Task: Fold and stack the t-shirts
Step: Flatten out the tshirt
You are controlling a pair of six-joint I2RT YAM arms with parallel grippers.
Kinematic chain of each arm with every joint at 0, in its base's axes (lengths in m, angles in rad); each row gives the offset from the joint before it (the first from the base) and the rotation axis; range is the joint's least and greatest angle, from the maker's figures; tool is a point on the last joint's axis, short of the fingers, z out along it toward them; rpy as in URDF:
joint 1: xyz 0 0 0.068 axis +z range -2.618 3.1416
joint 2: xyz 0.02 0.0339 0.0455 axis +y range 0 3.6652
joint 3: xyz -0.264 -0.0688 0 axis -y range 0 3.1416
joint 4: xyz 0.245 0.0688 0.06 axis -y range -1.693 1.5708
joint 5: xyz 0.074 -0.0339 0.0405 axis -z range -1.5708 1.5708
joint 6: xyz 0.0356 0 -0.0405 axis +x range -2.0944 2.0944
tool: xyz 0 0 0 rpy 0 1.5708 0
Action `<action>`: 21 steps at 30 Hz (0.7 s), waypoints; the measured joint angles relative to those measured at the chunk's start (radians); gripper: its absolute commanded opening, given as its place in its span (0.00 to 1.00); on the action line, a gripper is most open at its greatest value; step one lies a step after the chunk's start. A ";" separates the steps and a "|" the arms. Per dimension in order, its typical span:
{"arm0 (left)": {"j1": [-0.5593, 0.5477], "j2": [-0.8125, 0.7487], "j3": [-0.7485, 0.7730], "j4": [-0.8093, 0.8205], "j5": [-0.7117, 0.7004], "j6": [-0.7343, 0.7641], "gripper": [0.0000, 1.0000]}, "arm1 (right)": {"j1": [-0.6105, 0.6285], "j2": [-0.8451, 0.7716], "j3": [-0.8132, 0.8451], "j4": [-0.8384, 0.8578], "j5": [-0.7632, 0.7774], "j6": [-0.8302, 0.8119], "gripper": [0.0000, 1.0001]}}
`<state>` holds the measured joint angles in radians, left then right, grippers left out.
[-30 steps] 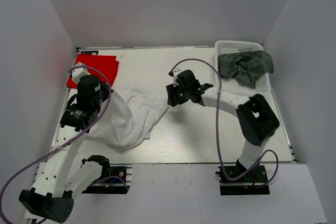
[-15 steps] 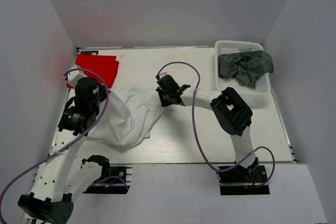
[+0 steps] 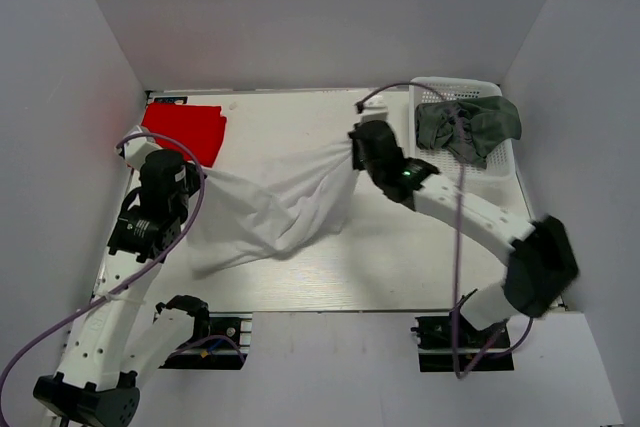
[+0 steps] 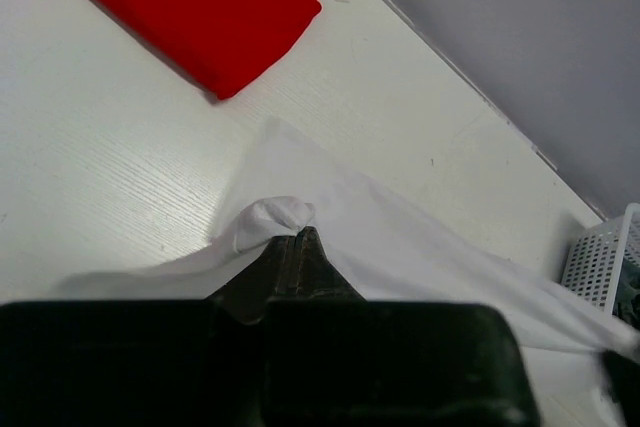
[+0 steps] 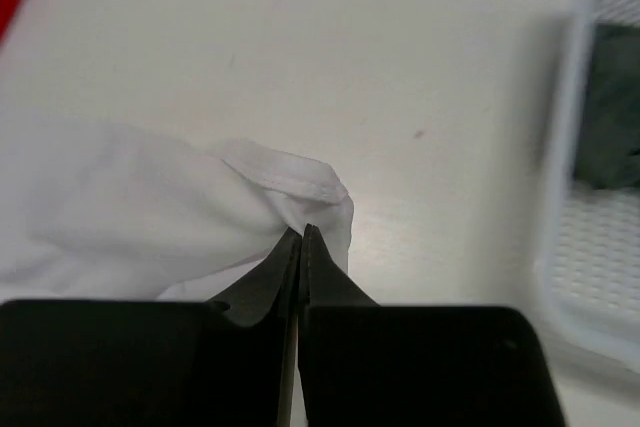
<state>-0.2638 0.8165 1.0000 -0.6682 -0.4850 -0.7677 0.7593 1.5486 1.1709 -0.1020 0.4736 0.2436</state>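
Left pincer and right pincer clamp your white t-shirt, not yet folded; red t-shirt lies folded, grey-green t-shirt waits in basket.

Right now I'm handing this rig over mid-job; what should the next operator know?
Hands: the left hand is shut on the white t-shirt at its left end. The right hand is shut on the same shirt's right end, near the basket, with the cloth stretched between them.
Done: the red t-shirt lies folded at the far left corner.
Left: fold the white one and probably stack it on the red. The grey-green t-shirt lies crumpled in the basket.
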 measured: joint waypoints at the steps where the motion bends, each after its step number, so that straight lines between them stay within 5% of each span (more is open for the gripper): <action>1: 0.000 -0.003 0.003 -0.003 -0.001 0.000 0.00 | -0.012 -0.080 -0.019 0.019 0.035 -0.017 0.00; 12: 0.000 -0.128 0.129 -0.050 -0.071 -0.015 0.00 | -0.063 -0.695 -0.131 0.106 0.321 -0.203 0.00; 21: 0.000 -0.271 0.204 -0.026 -0.075 -0.003 0.00 | -0.063 -0.864 -0.067 0.096 0.340 -0.278 0.00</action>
<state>-0.2638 0.5457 1.2037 -0.6945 -0.5602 -0.7704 0.6968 0.6846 1.1038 -0.0059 0.8135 -0.0345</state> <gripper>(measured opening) 0.016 0.005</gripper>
